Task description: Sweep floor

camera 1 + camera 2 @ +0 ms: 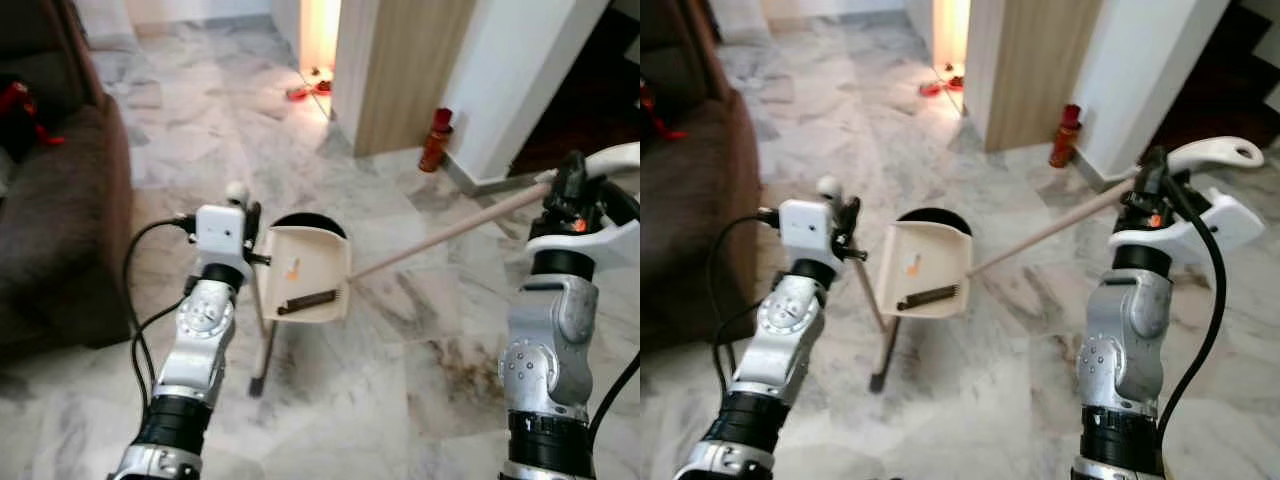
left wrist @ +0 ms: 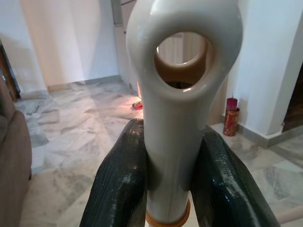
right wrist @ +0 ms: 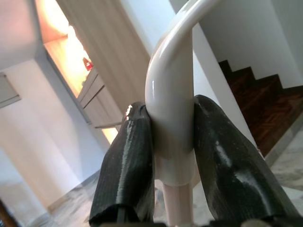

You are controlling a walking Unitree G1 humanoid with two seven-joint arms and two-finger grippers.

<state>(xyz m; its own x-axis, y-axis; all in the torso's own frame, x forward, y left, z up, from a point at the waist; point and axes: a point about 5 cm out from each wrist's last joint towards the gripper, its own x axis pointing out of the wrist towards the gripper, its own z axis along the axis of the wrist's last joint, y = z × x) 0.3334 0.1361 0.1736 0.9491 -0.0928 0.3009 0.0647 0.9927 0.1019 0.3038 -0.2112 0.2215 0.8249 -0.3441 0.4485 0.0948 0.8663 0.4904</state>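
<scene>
1 dustpan (image 1: 305, 272), 1 broom (image 1: 450, 231), 1 red can (image 1: 435, 139), 1 sofa (image 1: 60, 210), 2 end effectors.

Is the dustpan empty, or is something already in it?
Not empty: the dustpan holds a small orange scrap; the dark strip there may be its comb edge.

My two silver metal forearms (image 1: 196, 345) show round screw-studded joints and black ribbed collars. Black cables (image 1: 135, 290) loop beside them. White box-shaped wrist housings (image 1: 222, 232) sit above, and glossy black fingers (image 2: 120, 184).

2 head eyes look down at marble floor (image 1: 400, 350), wrist cameras close along handles
</scene>
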